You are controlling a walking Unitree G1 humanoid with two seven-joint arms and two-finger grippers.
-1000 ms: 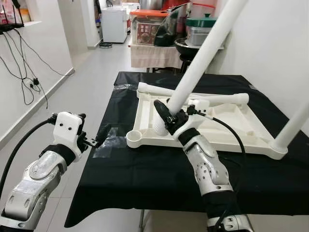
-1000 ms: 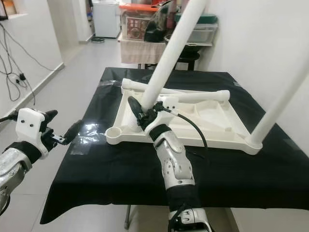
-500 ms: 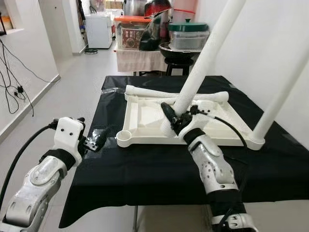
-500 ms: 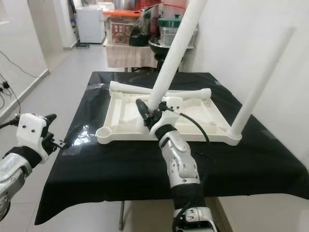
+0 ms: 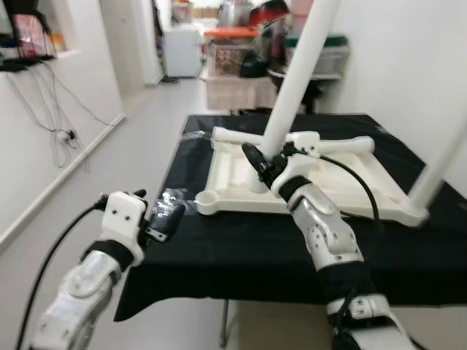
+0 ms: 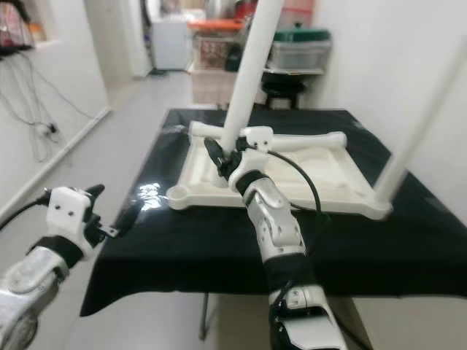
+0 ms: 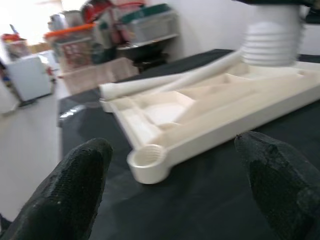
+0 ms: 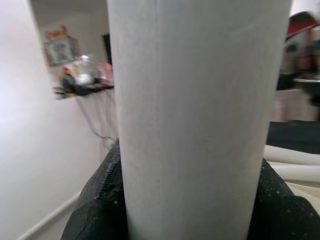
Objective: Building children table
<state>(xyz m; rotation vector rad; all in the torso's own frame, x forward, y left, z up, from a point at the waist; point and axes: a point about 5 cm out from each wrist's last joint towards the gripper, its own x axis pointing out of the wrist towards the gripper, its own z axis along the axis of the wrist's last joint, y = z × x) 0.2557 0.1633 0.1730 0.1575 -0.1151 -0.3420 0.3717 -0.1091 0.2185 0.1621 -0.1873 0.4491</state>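
Tabletop (image 5: 241, 171) of cream moulded plastic lies upside down on the black-covered worktop (image 5: 241, 248), its ribbed underside facing up and an empty round leg socket (image 5: 207, 198) at the near left corner. One white leg (image 5: 295, 69) is held at a slant above the frame, in no socket, its ridged, threaded-looking foot (image 7: 272, 42) hanging free. A second leg (image 5: 445, 157) stands in the near right corner socket, and a third leg (image 5: 328, 147) lies flat across the far side of the frame.

Right claw (image 5: 261, 162) grips the slanted leg low down, just above its foot; the right wrist view shows the black fingers (image 8: 97, 210) pressed on both sides of the tube. Left claw (image 5: 166, 219) hangs off the worktop's left edge, well apart from the frame, its two fingers (image 7: 75, 180) spread wide and holding nothing, pointed toward the empty socket.

The legs look like hollow, stiff, light plastic tubes with a smooth skin, so a grip may slip when twisting; holding low near the foot, as now, probably gives the best control, since the long upper part acts as a lever. The frame looks light enough to slide on the cloth, so steadying its near edge with the free claw would likely help.
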